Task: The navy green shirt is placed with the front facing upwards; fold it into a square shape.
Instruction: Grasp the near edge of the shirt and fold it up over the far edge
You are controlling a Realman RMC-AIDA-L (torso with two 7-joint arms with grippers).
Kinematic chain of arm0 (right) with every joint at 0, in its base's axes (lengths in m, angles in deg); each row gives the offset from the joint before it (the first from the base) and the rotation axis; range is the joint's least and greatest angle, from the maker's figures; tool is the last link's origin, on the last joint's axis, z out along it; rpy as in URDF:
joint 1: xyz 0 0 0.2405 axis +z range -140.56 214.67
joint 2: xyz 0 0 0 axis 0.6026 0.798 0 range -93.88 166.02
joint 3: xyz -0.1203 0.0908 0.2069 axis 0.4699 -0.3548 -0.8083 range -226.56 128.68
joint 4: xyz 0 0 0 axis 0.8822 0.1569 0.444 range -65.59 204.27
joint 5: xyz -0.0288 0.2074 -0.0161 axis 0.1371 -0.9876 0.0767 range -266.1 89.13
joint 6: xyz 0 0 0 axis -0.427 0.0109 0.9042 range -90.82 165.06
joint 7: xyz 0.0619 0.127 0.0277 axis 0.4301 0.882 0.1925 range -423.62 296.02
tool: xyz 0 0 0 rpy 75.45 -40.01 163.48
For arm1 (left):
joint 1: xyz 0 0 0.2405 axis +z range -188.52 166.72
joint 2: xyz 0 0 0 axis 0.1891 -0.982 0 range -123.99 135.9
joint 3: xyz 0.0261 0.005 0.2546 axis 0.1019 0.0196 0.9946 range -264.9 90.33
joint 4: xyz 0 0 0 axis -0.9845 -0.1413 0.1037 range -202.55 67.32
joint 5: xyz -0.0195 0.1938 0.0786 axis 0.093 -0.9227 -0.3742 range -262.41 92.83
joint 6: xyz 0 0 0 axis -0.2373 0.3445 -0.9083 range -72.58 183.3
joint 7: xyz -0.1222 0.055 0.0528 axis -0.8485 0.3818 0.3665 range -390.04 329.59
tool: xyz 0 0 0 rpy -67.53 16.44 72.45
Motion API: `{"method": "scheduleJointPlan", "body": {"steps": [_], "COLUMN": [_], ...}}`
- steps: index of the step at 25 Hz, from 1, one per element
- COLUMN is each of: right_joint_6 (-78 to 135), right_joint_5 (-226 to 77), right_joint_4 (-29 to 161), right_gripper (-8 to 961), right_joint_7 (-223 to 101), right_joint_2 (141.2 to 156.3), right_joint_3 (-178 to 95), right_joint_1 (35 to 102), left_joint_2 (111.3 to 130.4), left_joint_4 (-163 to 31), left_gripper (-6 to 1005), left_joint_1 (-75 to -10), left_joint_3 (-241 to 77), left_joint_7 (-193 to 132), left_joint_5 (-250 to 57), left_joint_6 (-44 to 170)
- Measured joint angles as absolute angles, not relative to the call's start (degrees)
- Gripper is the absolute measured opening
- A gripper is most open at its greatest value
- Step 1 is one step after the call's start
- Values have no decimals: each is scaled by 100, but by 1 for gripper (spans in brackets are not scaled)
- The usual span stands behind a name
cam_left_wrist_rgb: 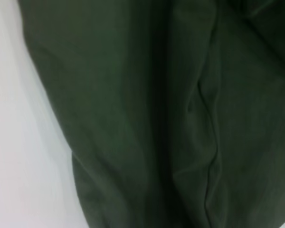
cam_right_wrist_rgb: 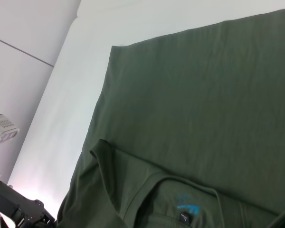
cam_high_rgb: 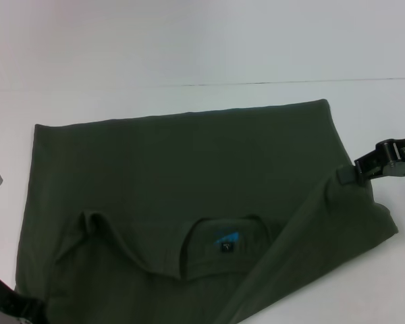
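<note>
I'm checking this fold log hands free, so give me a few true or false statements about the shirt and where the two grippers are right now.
1. The navy green shirt lies on a white table. True.
2. The collar, with its blue neck label, is in from the shirt's near edge. True.
3. The right gripper hangs high over the middle of the shirt. False: it is at the shirt's right edge, where a flap is folded diagonally inward.
4. The left gripper is at the far left corner of the shirt. False: it is at the near left corner.
5. Cream chest lettering shows clearly on top. False: no lettering is visible.
</note>
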State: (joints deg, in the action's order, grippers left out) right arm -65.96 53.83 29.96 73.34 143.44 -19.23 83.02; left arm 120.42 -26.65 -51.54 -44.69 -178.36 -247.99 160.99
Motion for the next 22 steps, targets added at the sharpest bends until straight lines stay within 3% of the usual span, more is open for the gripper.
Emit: {"method": "scheduleJointPlan", "body": {"steps": [5,12,22], "right_joint_6": [-6599,-6593,-6486], "right_joint_5": [5380,5380,5183], "right_joint_4": [2993,2988,2987], "right_gripper": [18,17,17], "right_joint_7": [7332,7316,7287], "right_joint_2": [14344,14347,14358], "right_joint_3": [-1924,-1924,-1967], "right_joint_1": [8303,8314,8252], "left_joint_2": [12041,11949,11673], "left_joint_4": [-2667,-2679,-2810], "left_gripper": [61,31,32], "left_joint_1": [-5165,-5205,-5292], "left_joint_3": [-4475,-4742,-5886], "left_joint_7": [-17854,-17930,-17841], "left_joint_5": [-24792,-24784,-24775], "left_joint_6": [16153,16201,16372]}}
